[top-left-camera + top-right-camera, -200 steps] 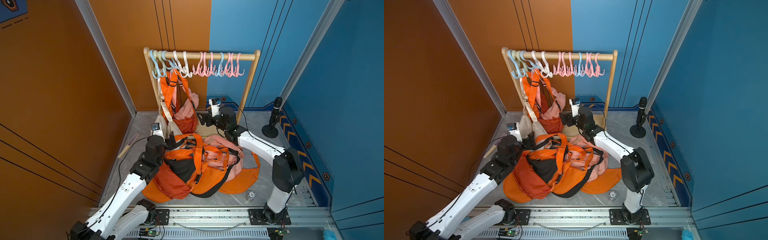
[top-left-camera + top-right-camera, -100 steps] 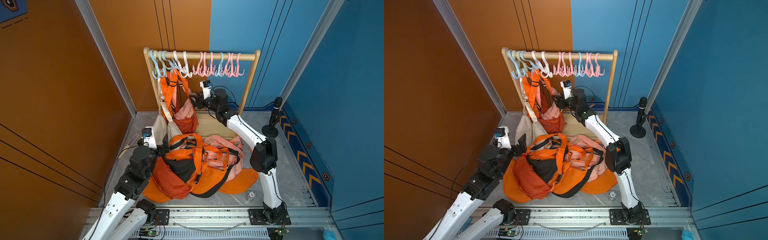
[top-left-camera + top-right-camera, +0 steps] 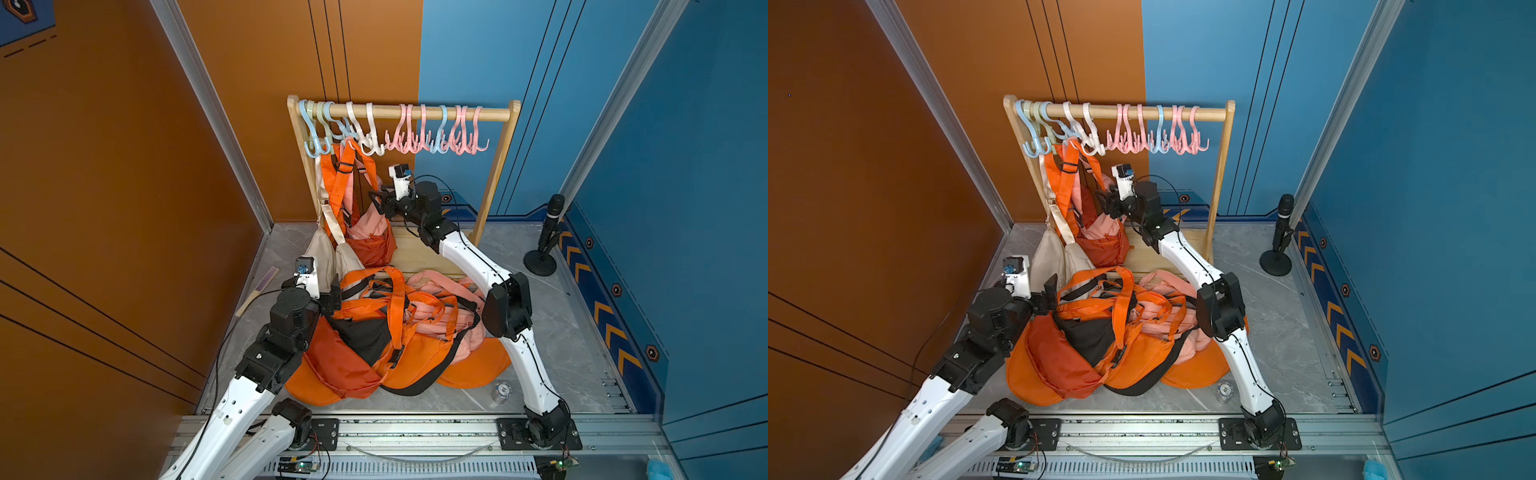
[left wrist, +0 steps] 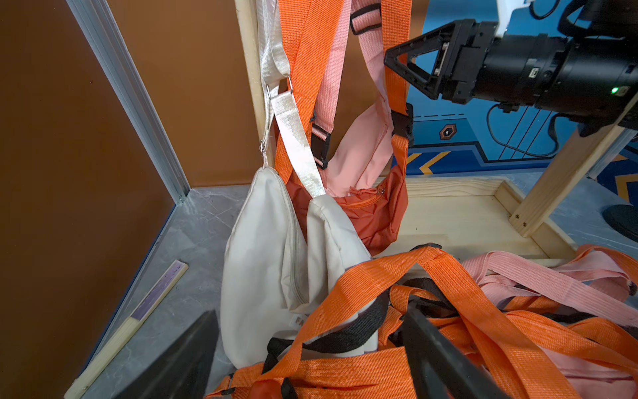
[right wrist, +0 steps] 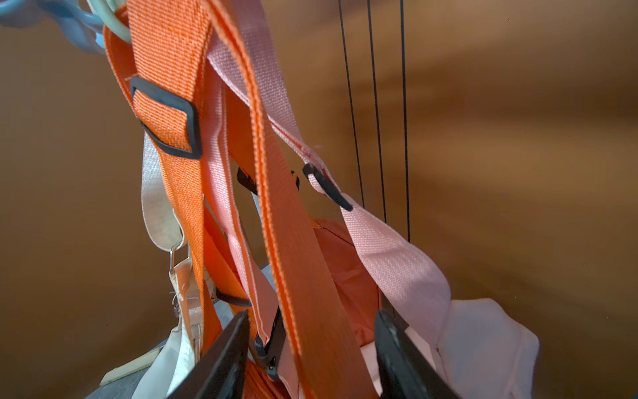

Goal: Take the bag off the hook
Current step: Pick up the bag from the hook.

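Three bags hang by their straps from the pastel hooks [image 3: 332, 133] at the left end of the wooden rail: an orange bag [image 3: 374, 249], a pink bag [image 3: 374, 220] and a cream bag [image 3: 326, 257]. My right gripper [image 3: 376, 199] is raised at the hanging straps. In the right wrist view its jaws [image 5: 312, 317] stand apart, one on each side of an orange strap [image 5: 297, 241], with a gap on both sides. The strap runs up to a hook [image 5: 103, 13]. My left gripper [image 3: 334, 295] is open low by the floor pile, with loose orange straps [image 4: 345, 300] between its fingers.
A heap of orange and pink bags [image 3: 395, 332] covers the floor between the arms. The rack's wooden base tray [image 3: 419, 257] lies behind it. A microphone stand [image 3: 544, 249] is at the right wall, a small bottle [image 3: 500, 390] near the front, a folded fan [image 3: 257, 291] by the left wall.
My right arm has risen a little and moved in to the hanging straps, and its jaws have narrowed around the orange strap. My left arm has drawn back toward the front left.
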`<action>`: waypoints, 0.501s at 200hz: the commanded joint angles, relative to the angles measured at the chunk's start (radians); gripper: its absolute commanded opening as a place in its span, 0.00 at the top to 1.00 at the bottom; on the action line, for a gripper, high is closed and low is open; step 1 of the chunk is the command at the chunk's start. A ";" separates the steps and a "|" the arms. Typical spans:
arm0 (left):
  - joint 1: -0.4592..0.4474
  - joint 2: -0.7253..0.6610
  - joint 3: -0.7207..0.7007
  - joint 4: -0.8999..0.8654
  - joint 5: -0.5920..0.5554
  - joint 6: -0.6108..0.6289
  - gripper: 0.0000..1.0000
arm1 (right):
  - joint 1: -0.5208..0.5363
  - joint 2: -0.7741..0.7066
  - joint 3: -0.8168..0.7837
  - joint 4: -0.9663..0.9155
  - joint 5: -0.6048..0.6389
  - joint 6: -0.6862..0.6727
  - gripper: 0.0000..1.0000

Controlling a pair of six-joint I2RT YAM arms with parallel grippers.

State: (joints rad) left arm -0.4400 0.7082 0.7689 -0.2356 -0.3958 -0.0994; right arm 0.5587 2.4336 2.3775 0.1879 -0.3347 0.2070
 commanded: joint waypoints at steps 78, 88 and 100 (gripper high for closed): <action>-0.011 -0.003 0.006 -0.013 0.009 0.014 0.15 | 0.047 -0.013 0.020 0.105 0.116 -0.027 1.00; -0.009 0.016 0.009 0.010 0.017 0.013 0.15 | 0.046 -0.051 -0.034 0.118 0.123 -0.036 1.00; -0.006 0.042 0.017 0.037 0.032 0.012 0.15 | 0.045 -0.099 -0.093 0.132 0.127 -0.047 1.00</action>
State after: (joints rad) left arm -0.4461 0.7132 0.7689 -0.2691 -0.3931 -0.0971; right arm 0.6033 2.4607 2.3707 0.2600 -0.2375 0.1921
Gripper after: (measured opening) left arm 0.852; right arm 0.050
